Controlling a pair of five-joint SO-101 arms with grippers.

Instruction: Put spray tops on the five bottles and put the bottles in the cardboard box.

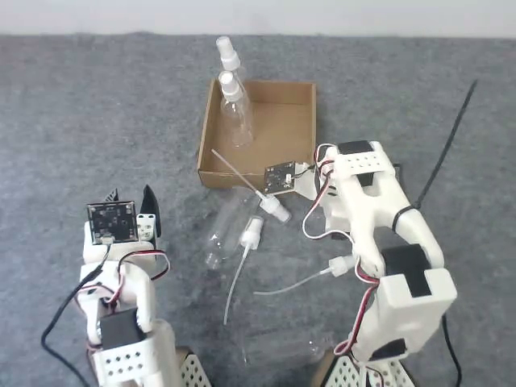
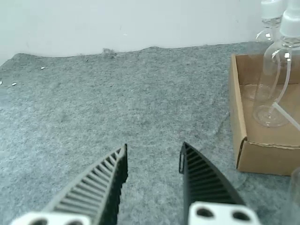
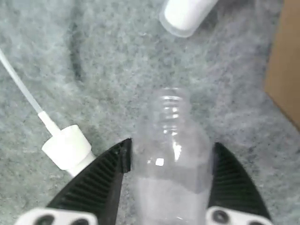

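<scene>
The left tool (image 2: 153, 152) hangs at about 8 o'clock over the grey bench (image 1: 81, 105), jaws apart with nothing between them.

The box (image 1: 234, 176) sits at 12 o'clock. One topped bottle (image 1: 238, 121) stands upright inside it. A second one (image 1: 228, 55) stands behind the first, and from the left wrist view its base looks to be inside the box as well. I'd call that two of the five finished.

In the middle of the bench, a clear bottle (image 1: 226, 230) lies on its side. Three loose tops (image 1: 275, 209) with long tubes lie around the middle. Another bottle (image 1: 278, 351) lies near 6 o'clock.

The right tool (image 3: 171, 147), at about 3 o'clock, has its jaws closed in on the sides of a bare bottle (image 3: 171, 140), whose threaded neck is uncapped. A loose top (image 3: 68, 147) lies just beside one jaw.

So three bottles remain to be capped and boxed, by my count.

I can't make out any brand, label or writing.
</scene>
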